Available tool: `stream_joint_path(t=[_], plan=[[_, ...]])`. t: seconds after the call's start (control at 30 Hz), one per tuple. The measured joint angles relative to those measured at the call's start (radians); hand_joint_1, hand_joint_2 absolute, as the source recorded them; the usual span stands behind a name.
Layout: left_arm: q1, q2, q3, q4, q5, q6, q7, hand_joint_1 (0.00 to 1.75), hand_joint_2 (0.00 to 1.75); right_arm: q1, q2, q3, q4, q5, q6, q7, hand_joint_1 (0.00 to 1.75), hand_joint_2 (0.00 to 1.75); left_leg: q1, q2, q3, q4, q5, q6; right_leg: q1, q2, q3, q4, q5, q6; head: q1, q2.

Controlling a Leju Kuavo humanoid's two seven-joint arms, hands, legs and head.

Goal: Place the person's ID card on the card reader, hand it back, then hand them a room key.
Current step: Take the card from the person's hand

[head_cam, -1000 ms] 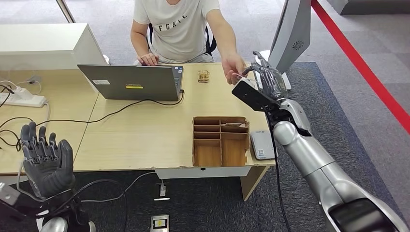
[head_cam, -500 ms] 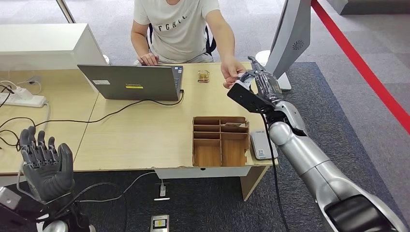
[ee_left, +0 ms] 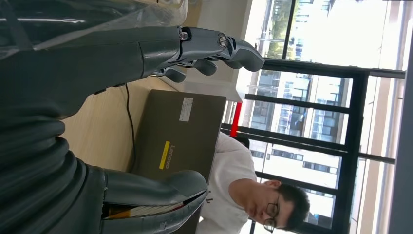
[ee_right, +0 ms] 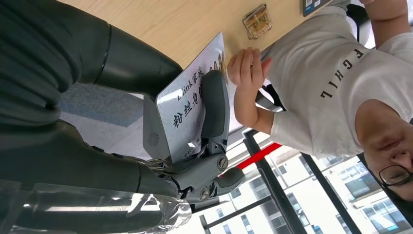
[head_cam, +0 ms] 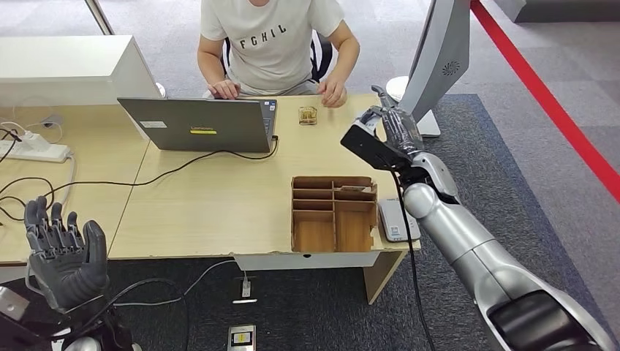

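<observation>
My right hand [head_cam: 392, 129] is raised over the far right of the wooden desk [head_cam: 219, 197] and pinches the person's ID card [ee_right: 187, 113], a white card with black print, between thumb and fingers. The person's hand [head_cam: 333, 92] rests apart from it at the desk's far edge. The grey card reader [head_cam: 398, 219] lies flat at the desk's near right corner, well below and nearer than my right hand. My left hand [head_cam: 63, 254] hangs off the desk's near left edge, fingers [ee_left: 214, 48] spread and holding nothing.
A wooden compartment box [head_cam: 334, 212] stands just left of the reader. An open laptop [head_cam: 197, 124] with a black cable faces the seated person [head_cam: 267, 40]. A small clear amber item [head_cam: 308, 115] sits near the desk's far edge. A monitor [head_cam: 439, 51] stands right of my hand. A power strip [head_cam: 33, 150] lies at left.
The person has let go of the card and drawn their hand back to the desk's far edge. My right hand keeps the card and has shifted slightly left. My left hand has sunk a little.
</observation>
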Motion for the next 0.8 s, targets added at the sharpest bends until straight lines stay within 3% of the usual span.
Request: stream_joint_path(t=[0.5,0.6,0.8], plan=[[0.005,-0.001,0.005,0.000,0.000,0.008,0.001,0.00,1.75,-0.004,-0.016,0.020,0.005,-0.011,-0.028,0.028,1.75,1.75,0.000,0.000,0.000,0.000,0.000,0.000,0.000,0.000,0.000,0.000,0.000,0.000,0.000,0.000],[0.014,0.001,0.013,-0.002,0.004,0.015,0.004,0.00,1.75,0.003,-0.055,0.012,-0.004,-0.019,-0.065,0.066,1.75,1.75,0.000,0.000,0.000,0.000,0.000,0.000,0.000,-0.001,0.000,-0.001,0.000,0.000,0.000,0.000],[0.021,0.010,0.018,-0.009,0.009,0.018,0.028,0.00,1.75,0.079,-0.186,-0.058,-0.086,0.014,-0.113,0.151,1.75,1.75,0.000,0.000,0.000,0.001,0.000,0.001,0.000,-0.001,0.000,-0.002,0.000,0.000,0.000,0.000]])
